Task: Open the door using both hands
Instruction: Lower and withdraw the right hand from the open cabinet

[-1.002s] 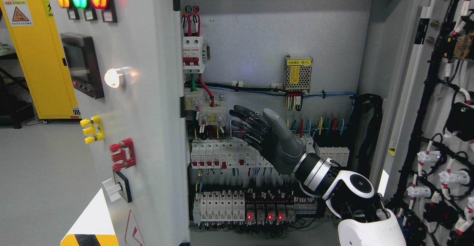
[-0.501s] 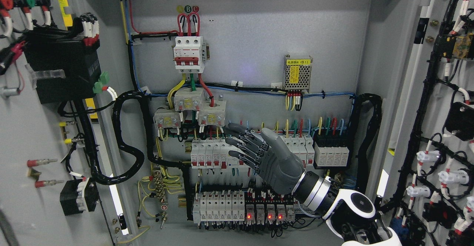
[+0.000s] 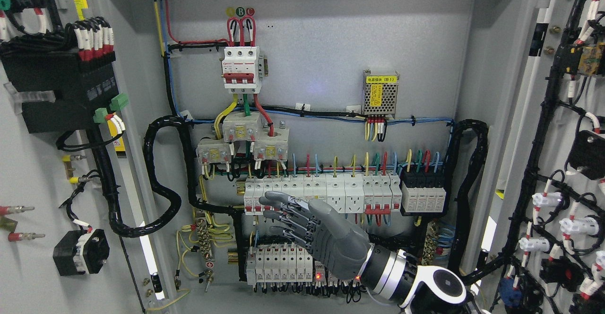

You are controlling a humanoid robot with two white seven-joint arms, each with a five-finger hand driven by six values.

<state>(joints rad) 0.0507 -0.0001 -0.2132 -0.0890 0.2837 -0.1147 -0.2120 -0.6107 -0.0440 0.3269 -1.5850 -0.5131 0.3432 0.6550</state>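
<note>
The electrical cabinet stands with both doors swung wide. The left door (image 3: 42, 172) shows its inner face with a black box, wiring and connectors. The right door (image 3: 567, 162) also shows its inside, covered with black cable bundles and white plugs. My right hand (image 3: 283, 214), dark grey with a white and black wrist, comes in from the lower right. It hovers in front of the breaker rows at the cabinet's lower middle, fingers stretched out and holding nothing. It touches neither door. No left arm shows.
Inside the cabinet a red and white main breaker (image 3: 241, 70) sits at the top. A small yellow-labelled power supply (image 3: 380, 92) is to its right. Rows of white breakers (image 3: 326, 196) and relays with red lights fill the lower part. A thick black cable loop (image 3: 165, 181) hangs left.
The left door swung from nearly covering the cabinet's left half to wide open, then a little further. My right hand dropped down and leftward, from mid-cabinet to the lower breaker rows.
</note>
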